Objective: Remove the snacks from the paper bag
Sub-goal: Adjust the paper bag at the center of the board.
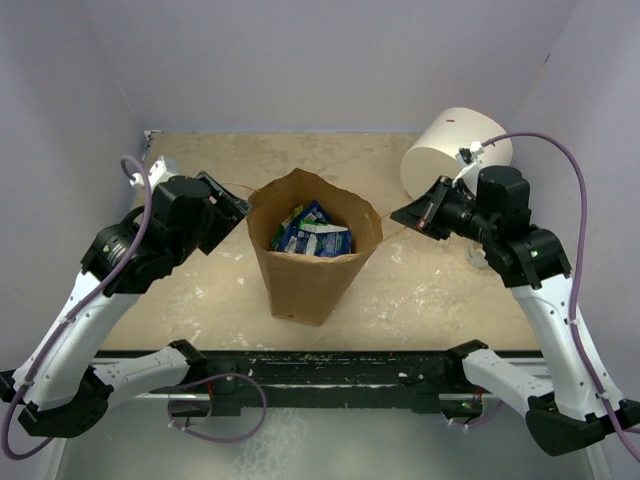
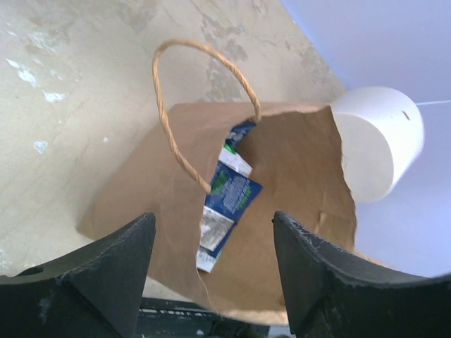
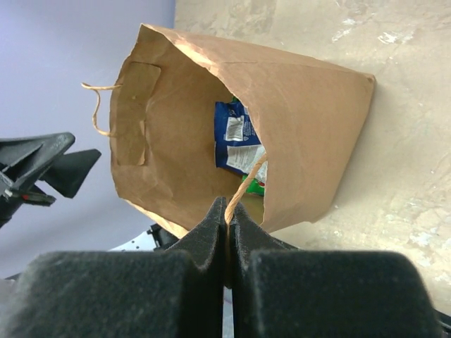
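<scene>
pinches one loop handle [image 3: 246,179] shut in right gripper [image 3: 229,220], lower centre, presumably steadying upright paper bag [image 3: 310,120]; holds left gripper [image 2: 211,229] wide before second handle [image 2: 168,120]; snacks [image 3: 236,137] inside.

The spread left hand [image 2: 211,220] frames the paper bag [image 2: 296,176], a blue-and-white packet [image 2: 229,197] inside.

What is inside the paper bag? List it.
Inside the paper bag, blue-and-white packets lie on top, with a green packet beside them. Anything deeper is covered by them and the bag's walls.
</scene>
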Robot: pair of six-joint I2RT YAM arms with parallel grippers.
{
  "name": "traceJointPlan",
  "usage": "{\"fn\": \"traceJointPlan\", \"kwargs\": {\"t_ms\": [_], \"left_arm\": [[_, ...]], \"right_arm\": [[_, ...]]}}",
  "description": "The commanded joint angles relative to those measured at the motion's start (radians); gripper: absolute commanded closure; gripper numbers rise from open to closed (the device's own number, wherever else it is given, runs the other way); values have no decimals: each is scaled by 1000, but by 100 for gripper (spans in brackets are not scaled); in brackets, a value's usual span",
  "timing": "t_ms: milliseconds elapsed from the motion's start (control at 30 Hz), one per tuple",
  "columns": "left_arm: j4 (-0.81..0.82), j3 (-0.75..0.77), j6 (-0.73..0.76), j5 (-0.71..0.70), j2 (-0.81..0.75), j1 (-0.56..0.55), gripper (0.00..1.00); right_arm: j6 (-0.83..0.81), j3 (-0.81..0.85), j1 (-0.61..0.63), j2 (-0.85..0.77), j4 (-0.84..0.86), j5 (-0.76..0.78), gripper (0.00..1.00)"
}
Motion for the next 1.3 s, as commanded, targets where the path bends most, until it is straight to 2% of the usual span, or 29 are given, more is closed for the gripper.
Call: {"fn": "traceJointPlan", "kwargs": {"t_ms": [0,100,167,200,300,400,667,967,1033,1133,1267], "left_arm": [[39,62,40,-126,58,10,34],[-31,131,111,-139,120,76,54],[-55,141,150,-87,139,183,60],[-10,125,200,-28,134,227,60],[149,61,316,149,129,291,50],[154,55,316,251,167,303,56],[268,-88,262,308,107,305,54],[339,-103,237,370,177,347,54],[362,-103,243,413,196,373,58],[378,-103,254,455,205,410,73],[383,-100,288,470,184,451,88]], "right_arm": [[-51,75,-8,-15,-17,68,100],[-54,80,-8,-19,-9,62,100],[-55,80,-8,-19,-5,57,100],[-56,79,-8,-18,-4,54,100],[-57,80,-8,-17,-4,48,100],[-65,88,-8,-13,-4,46,100],[-79,119,-8,11,-8,46,100],[-88,126,-8,27,-4,38,100],[-91,128,-9,33,-1,33,100],[-101,125,-9,37,-4,27,100],[-134,123,-9,50,-3,0,100]]}}
